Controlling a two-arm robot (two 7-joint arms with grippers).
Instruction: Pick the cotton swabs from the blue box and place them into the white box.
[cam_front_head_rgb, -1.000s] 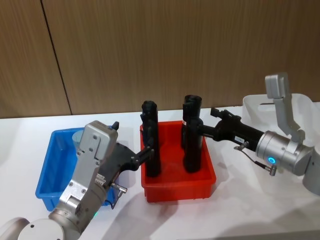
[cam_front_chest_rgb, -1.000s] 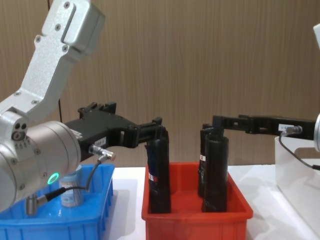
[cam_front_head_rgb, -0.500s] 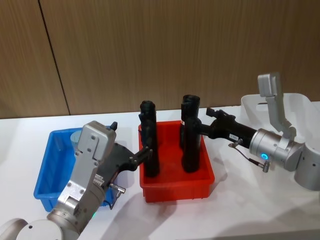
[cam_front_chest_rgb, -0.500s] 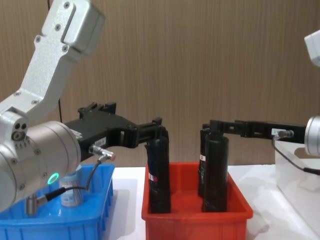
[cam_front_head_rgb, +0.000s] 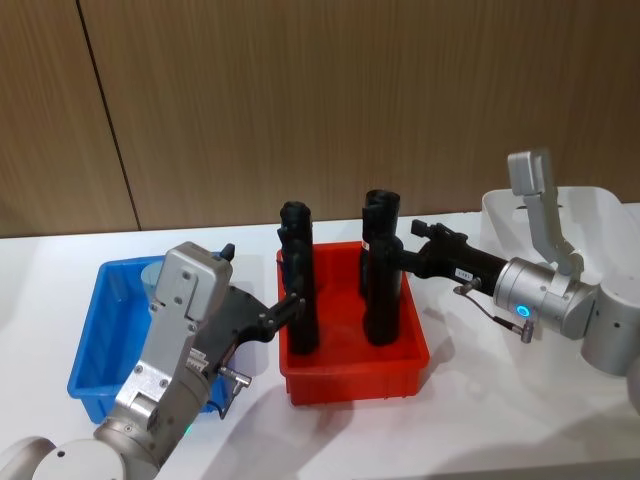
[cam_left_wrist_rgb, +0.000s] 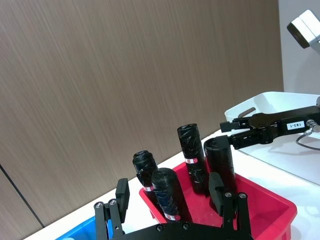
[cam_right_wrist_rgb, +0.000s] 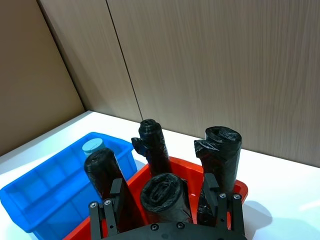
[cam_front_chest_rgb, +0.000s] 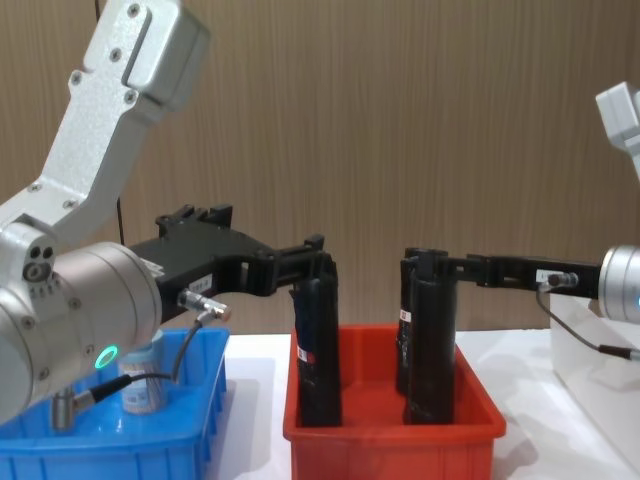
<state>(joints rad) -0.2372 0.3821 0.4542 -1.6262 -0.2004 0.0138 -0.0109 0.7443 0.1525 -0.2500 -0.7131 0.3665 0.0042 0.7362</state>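
The cotton swabs (cam_front_head_rgb: 152, 271) stand in the blue box (cam_front_head_rgb: 95, 340) at the left. The left end effector (cam_left_wrist_rgb: 169, 182) is wide open and holds nothing, by the black rolls (cam_front_head_rgb: 300, 290) in the red bin (cam_front_head_rgb: 355, 378). The right end effector (cam_right_wrist_rgb: 162, 184) is wide open there too, with the white box (cam_front_head_rgb: 600, 215) far right.

cotton swabs (cam_front_chest_rgb: 143, 397) half hidden behind left arm (cam_front_chest_rgb: 70, 300); white box (cam_front_head_rgb: 605, 215) cut off at right edge
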